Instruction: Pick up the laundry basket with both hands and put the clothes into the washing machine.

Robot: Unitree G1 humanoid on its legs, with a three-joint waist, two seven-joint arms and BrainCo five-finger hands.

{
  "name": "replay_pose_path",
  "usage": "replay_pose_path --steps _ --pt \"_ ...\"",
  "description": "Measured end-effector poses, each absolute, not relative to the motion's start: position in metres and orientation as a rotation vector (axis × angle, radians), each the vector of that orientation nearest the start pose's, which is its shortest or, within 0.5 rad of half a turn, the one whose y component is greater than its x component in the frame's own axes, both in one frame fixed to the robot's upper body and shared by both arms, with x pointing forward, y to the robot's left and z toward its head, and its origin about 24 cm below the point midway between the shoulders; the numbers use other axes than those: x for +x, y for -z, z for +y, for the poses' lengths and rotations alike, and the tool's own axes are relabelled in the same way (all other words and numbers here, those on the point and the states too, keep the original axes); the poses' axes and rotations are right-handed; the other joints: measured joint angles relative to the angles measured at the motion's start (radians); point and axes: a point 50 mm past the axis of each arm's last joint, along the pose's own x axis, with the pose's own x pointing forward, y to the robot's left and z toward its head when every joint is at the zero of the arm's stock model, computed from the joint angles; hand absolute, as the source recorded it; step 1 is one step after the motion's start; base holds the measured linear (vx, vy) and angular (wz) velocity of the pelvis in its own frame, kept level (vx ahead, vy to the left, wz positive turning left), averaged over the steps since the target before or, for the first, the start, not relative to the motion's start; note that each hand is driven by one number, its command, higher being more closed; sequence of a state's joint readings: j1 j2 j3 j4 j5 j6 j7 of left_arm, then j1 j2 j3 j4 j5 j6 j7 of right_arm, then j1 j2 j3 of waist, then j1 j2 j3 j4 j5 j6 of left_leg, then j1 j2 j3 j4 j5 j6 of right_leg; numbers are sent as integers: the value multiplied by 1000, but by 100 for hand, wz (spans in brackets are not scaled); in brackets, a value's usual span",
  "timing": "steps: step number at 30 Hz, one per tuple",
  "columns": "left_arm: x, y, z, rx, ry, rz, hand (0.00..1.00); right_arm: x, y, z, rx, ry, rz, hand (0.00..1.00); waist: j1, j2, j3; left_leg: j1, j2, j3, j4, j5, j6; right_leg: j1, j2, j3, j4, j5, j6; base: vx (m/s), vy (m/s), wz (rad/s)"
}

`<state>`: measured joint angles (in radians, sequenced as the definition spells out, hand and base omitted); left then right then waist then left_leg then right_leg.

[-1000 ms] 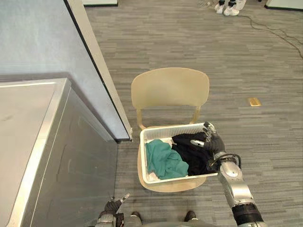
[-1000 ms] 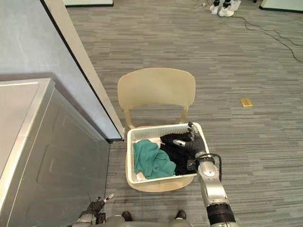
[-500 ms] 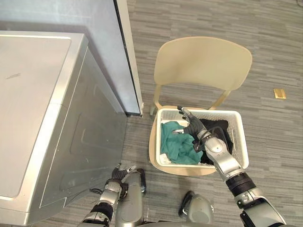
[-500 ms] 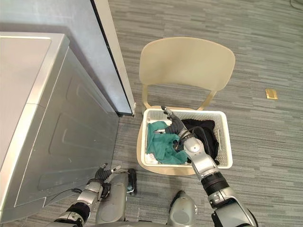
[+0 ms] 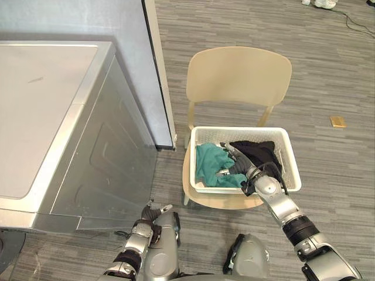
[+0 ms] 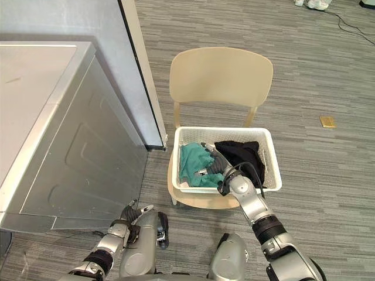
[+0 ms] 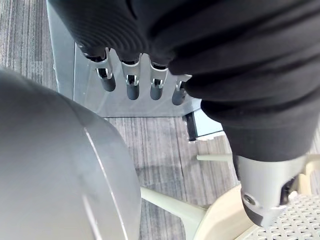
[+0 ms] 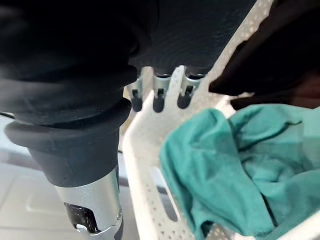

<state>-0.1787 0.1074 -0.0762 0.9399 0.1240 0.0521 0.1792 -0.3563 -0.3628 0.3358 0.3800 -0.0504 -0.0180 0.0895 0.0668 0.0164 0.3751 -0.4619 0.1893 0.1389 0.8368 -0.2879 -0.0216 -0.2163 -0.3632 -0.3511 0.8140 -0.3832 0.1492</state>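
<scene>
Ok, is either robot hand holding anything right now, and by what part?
Nothing is held. The right robot hand is open over the teal cloth in the laundry basket; the left robot hand hangs open low down.

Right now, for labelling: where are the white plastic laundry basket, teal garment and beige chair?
white plastic laundry basket (image 5: 291, 156), left eye view, right side wall.
teal garment (image 5: 206, 163), left eye view, its middle folds.
beige chair (image 5: 237, 76), left eye view, backrest.
</scene>
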Motion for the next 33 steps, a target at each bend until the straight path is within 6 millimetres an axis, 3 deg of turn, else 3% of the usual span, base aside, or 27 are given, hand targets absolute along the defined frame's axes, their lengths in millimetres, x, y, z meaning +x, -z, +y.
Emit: replay_pose_path --steps 6,12,20,33 --pt "216 109 182 317 -99 774 0 319 -35 -152 -580 -352 117 0 3 0 0 -41 -1 1 17 3 7 -48 -5 10 23 2 -2 -22 -9 -2" --pt "218 107 185 282 -143 758 0 342 -46 -163 -652 -264 144 0 2 9 7 -79 -4 1 15 5 9 -89 -9 12 31 2 -2 13 -31 -2" --pt "227 99 198 226 -238 725 0 370 -71 -180 -759 -150 157 0 6 33 59 -139 -18 -2 10 20 25 -141 -24 -2 38 -1 -6 45 -26 5" --pt "227 98 202 212 -321 724 0 384 -85 -171 -850 -124 127 0 55 49 88 -302 -35 -69 52 39 18 -252 -44 -60 119 -42 -28 -8 -32 12"
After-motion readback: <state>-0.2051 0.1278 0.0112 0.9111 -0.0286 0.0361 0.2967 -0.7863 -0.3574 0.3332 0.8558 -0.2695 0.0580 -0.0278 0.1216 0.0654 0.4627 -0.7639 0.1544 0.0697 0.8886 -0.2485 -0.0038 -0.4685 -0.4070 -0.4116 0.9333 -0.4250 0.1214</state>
